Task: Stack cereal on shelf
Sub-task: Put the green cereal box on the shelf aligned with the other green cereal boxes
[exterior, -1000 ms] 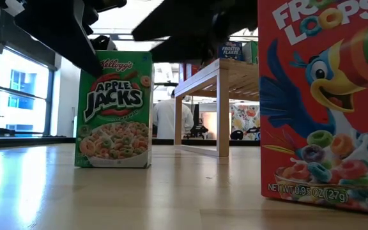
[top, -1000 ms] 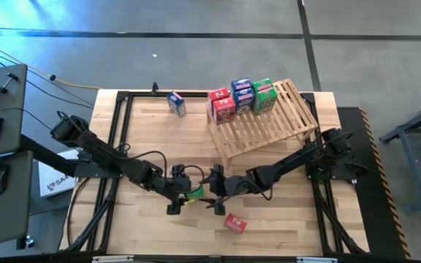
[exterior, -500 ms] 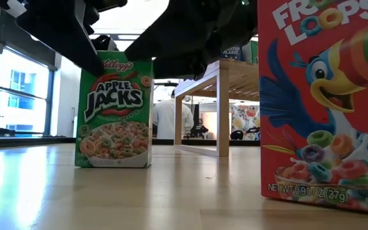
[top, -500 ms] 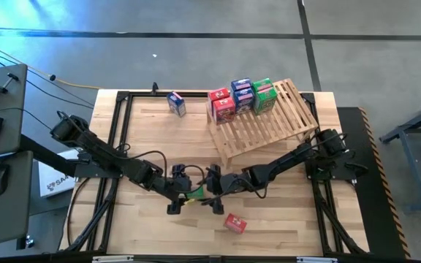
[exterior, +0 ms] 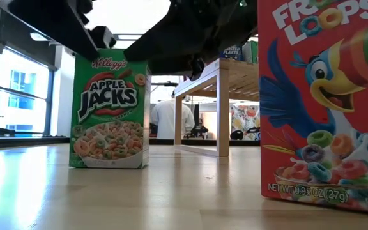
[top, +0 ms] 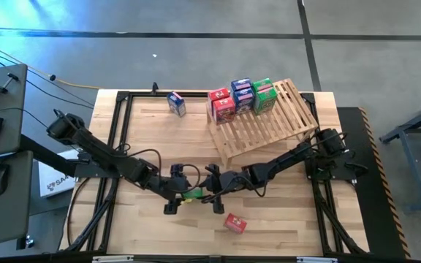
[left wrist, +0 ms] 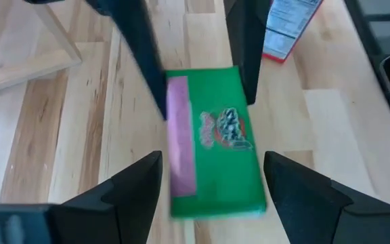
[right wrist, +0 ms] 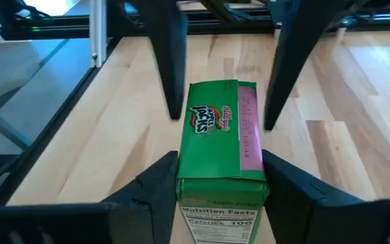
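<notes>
A green cereal box (top: pixel 193 193) stands upright on the tabletop mid-table, its printed front (exterior: pixel 109 112) toward the near edge. My right gripper (right wrist: pixel 220 169) reaches in from the right and is shut on it. My left gripper (left wrist: pixel 212 169) is open on the box's left. Its fingers stand on either side of the box top (left wrist: pixel 215 135) with a small gap. The shelf (top: pixel 269 124) slopes at the far right. Several red, blue and green boxes (top: pixel 241 95) stand at its far end. My right gripper pinches the green box between its two fingers (right wrist: pixel 156 181), one on the front face and one on the back. It holds near the top edge (right wrist: pixel 189 175), at the narrow side panel (right wrist: pixel 219 217) that faces right. The fingers slant down from the table's right. The box stands on the table, leaning slightly.
A red cereal box (top: pixel 234 223) stands near the front edge, right before the low camera (exterior: pixel 324 102). A blue box (top: pixel 175 104) stands at the far left of the table. A black frame (top: pixel 115 146) borders the table. A person (exterior: pixel 171 118) stands in the room beyond.
My right gripper has moved toward the table's left and sunk onto the green box. The box has shifted slightly toward the table's left and now leans a little. My left gripper has stayed open around it.
</notes>
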`<state>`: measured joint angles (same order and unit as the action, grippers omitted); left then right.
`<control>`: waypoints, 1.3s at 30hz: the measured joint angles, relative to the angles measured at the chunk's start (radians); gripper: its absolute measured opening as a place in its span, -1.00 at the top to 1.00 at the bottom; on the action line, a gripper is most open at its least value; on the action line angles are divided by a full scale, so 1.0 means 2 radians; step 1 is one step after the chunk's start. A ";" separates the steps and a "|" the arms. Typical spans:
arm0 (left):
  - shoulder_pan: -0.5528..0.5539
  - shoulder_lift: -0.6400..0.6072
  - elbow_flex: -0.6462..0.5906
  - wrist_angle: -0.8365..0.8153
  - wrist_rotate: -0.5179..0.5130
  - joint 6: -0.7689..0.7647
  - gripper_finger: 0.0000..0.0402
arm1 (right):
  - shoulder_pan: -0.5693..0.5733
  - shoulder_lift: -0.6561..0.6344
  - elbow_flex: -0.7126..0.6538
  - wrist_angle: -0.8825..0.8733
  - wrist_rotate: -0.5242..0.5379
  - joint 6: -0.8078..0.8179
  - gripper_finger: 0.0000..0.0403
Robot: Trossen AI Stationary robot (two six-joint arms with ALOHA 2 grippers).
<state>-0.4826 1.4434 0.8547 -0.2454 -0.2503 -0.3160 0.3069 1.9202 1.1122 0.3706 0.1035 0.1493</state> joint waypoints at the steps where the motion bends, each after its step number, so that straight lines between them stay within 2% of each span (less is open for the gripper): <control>1: -0.003 -0.005 -0.005 0.007 -0.002 -0.002 -0.25 | 0.000 0.000 0.000 0.000 0.000 0.000 0.20; 4: -0.013 -0.025 -0.021 0.015 -0.011 -0.015 -0.25 | 0.000 0.000 0.000 -0.001 0.000 0.000 0.22; 7: -0.024 -0.045 -0.056 0.065 -0.013 -0.023 -0.25 | 0.000 0.000 0.000 -0.002 -0.001 -0.003 0.22; 12: -0.027 -0.078 -0.147 0.224 0.002 -0.005 -0.25 | 0.001 -0.001 0.000 -0.006 -0.014 -0.012 0.23; 15: 0.007 -0.089 -0.190 0.331 0.024 0.035 -0.25 | 0.001 -0.003 0.000 -0.009 -0.030 -0.014 0.23; 20: 0.063 -0.096 -0.237 0.456 0.067 0.097 -0.21 | 0.002 -0.009 -0.001 -0.017 -0.032 -0.023 0.23; 26: 0.126 -0.088 -0.298 0.599 0.123 0.112 -0.10 | 0.002 -0.011 -0.001 -0.018 -0.041 -0.018 0.23; 31: 0.165 -0.089 -0.342 0.699 0.130 0.110 -0.01 | 0.002 -0.025 -0.001 -0.016 -0.052 -0.029 0.23; 39: 0.197 -0.088 -0.365 0.724 0.130 0.108 0.15 | 0.002 -0.079 -0.001 -0.052 -0.052 -0.039 0.23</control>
<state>-0.0882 1.2666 0.1253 1.2027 0.0106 -0.1008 0.3103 1.7629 1.1107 0.2665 0.0001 0.0704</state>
